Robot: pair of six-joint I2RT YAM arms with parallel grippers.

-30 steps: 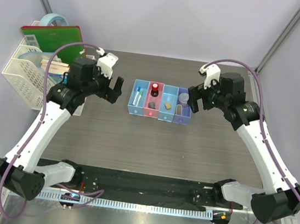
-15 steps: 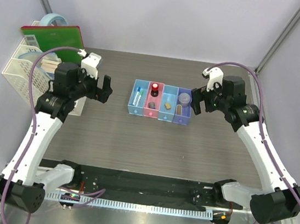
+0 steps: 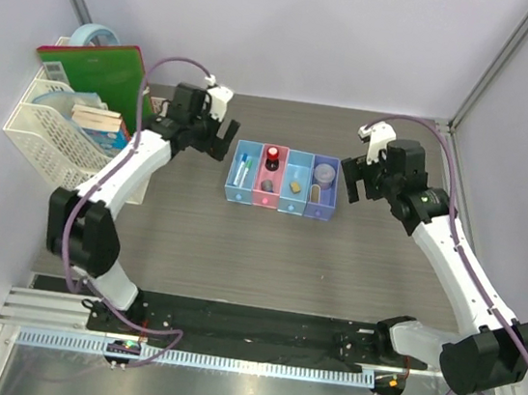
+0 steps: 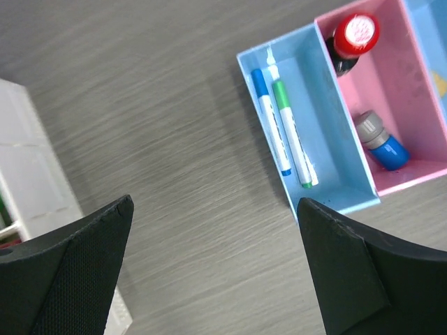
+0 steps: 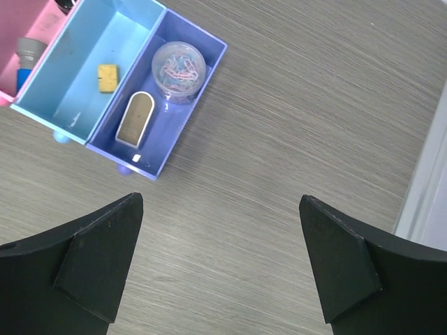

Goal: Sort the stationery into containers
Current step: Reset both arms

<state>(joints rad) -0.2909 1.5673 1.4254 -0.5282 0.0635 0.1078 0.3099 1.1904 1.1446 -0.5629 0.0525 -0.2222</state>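
The four joined bins (image 3: 278,208) stand mid-table. In the left wrist view the left light blue bin (image 4: 328,112) holds a blue-tipped pen (image 4: 270,118) and a white pen with green cap (image 4: 290,136). The pink bin (image 4: 412,91) holds the red-and-black knob (image 4: 355,36) and a grey-and-blue piece (image 4: 382,142). In the right wrist view a yellow block (image 5: 107,77) lies in the second light blue bin (image 5: 70,77). The purple bin (image 5: 164,132) holds a round tub of clips (image 5: 179,68) and a beige, round-topped piece with a white rim. My left gripper (image 3: 215,140) (image 4: 215,202) is open and empty, left of the bins. My right gripper (image 3: 354,180) (image 5: 221,197) is open and empty, right of them.
A white mesh basket (image 3: 48,135) with a green book (image 3: 95,73), notebooks and a light blue tape roll (image 3: 95,36) stands at the far left; its corner shows in the left wrist view (image 4: 31,181). The right wall (image 5: 426,188) is close to my right gripper.
My left arm has swung from beside the basket toward the far side and right, ending next to the bins. My right gripper has shifted slightly to the right. Both stayed open.
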